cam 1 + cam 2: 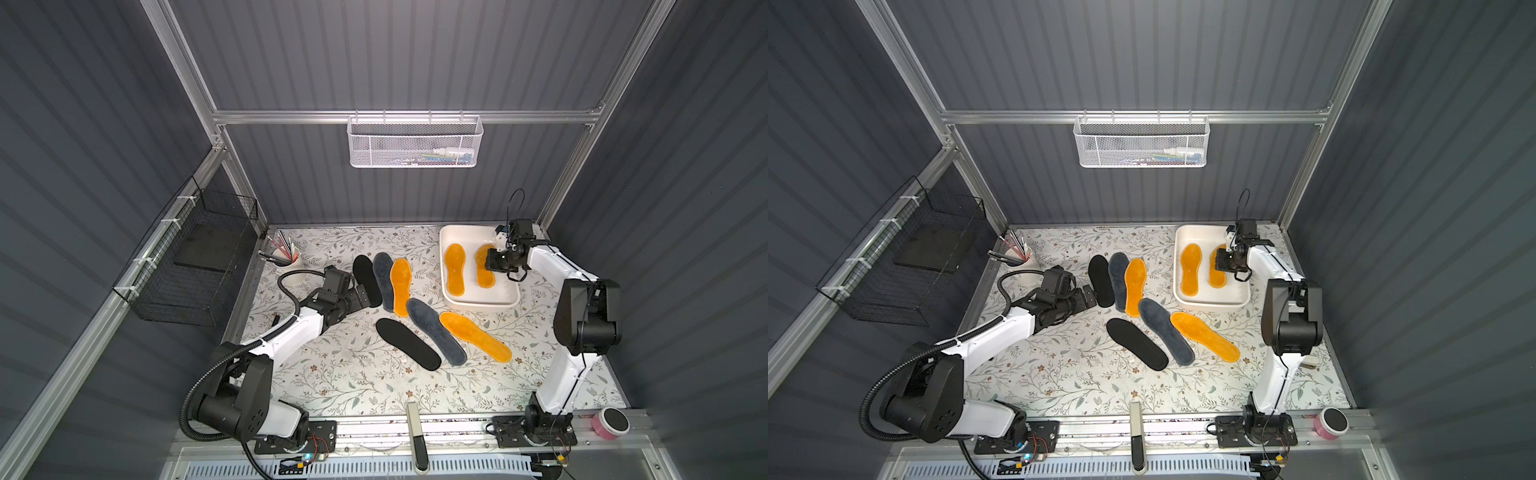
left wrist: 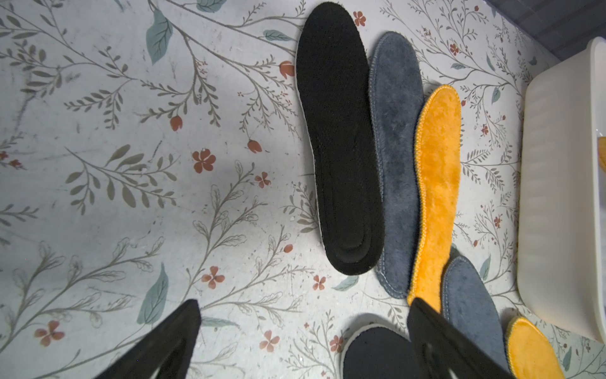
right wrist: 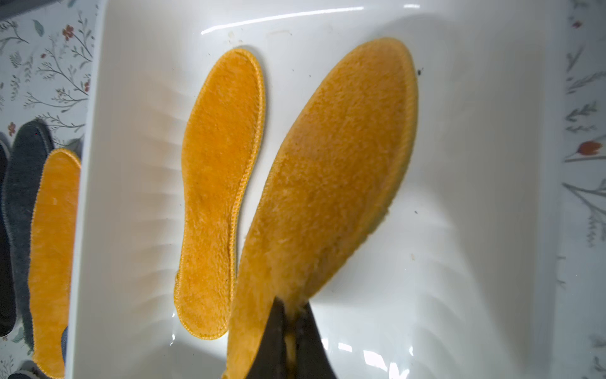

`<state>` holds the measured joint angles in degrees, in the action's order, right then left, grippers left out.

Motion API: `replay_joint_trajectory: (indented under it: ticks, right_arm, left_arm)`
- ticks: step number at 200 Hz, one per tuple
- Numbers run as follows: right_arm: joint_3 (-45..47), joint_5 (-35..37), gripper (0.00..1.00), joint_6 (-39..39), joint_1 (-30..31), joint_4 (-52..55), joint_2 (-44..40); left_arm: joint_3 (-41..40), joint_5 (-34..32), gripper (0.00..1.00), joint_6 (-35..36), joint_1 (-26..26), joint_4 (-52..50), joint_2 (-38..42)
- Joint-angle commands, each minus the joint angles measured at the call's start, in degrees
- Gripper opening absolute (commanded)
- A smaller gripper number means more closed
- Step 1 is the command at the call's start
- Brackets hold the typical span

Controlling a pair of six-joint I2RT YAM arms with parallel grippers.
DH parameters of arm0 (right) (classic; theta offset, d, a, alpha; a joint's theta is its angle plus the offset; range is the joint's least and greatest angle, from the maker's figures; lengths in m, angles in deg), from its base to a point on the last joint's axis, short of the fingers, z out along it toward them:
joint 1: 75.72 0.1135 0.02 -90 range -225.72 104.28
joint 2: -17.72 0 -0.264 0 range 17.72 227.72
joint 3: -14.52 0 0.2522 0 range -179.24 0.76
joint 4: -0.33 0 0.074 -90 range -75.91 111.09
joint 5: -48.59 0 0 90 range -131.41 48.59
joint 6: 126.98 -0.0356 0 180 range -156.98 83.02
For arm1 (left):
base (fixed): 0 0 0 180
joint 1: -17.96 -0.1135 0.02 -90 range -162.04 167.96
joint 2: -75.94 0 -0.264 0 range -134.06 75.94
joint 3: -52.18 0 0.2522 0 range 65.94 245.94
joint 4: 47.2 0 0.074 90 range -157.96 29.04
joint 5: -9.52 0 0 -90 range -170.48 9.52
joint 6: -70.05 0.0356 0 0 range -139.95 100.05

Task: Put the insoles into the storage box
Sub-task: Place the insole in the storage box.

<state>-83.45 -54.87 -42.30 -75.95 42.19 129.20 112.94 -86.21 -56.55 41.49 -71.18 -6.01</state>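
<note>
The right arm [image 1: 548, 266] rises from its base at the near edge of the tabletop [image 1: 353, 382], bends at the elbow and reaches back over the shallow white plastic storage box [image 1: 478, 305] in the far right corner, wrist pointing down. The left arm [image 1: 282, 336] lies low across the tabletop, with the left gripper [image 1: 368, 297] near the heel end of a smooth black insole [image 1: 365, 270].

In both top views the right wrist hides its own fingertips. The right wrist view shows the right gripper [image 3: 290, 315] clamped on a fuzzy orange-yellow insole [image 3: 334, 170] at its side edge, around the middle. The pad slants above the box floor beside a second orange-yellow insole [image 3: 219, 190] lying flat there. Whether the held pad's wide end touches the floor cannot be told.

The left wrist view shows the left gripper's jaws spread wide, holding nothing. Ahead of them the black insole, a fuzzy dark grey insole [image 2: 393, 147] and a third orange-yellow insole [image 2: 437, 183] lie side by side. Only the top views show the nearer row in full: another black insole [image 1: 407, 343], another grey insole [image 1: 436, 332] and a fourth orange-yellow insole [image 1: 476, 336], all on the tabletop outside the box.
</note>
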Motion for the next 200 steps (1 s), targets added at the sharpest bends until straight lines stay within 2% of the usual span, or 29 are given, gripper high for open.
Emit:
replay_joint_trajectory:
  ticks: [1, 59, 105, 145, 200]
  right_arm:
    - [-2.54, 0.02, 0.00, 0.16, -0.30, 1.00, 2.62]
    - [-6.26, 2.67, 0.00, 1.66, -0.33, 3.83, 8.05]
    - [-6.61, 3.80, 0.02, 1.53, -0.39, 4.59, 9.02]
    - [-7.68, 4.95, 0.10, 0.69, -0.47, 5.79, 9.86]
    - [-9.50, 5.02, 0.25, 0.24, -0.38, 7.34, 10.51]
  left_arm:
    - [2.47, -0.14, 1.00, 2.47, -0.33, -0.91, -1.15]
    - [3.15, -0.14, 1.00, 3.07, -0.33, -1.47, -1.90]
    - [2.43, -1.03, 1.00, 2.69, -0.33, -1.36, -0.76]
    - [2.65, -1.13, 1.00, 2.75, -0.33, -1.59, -0.93]
    - [3.07, -2.78, 1.00, 2.76, -0.40, -2.91, -0.46]
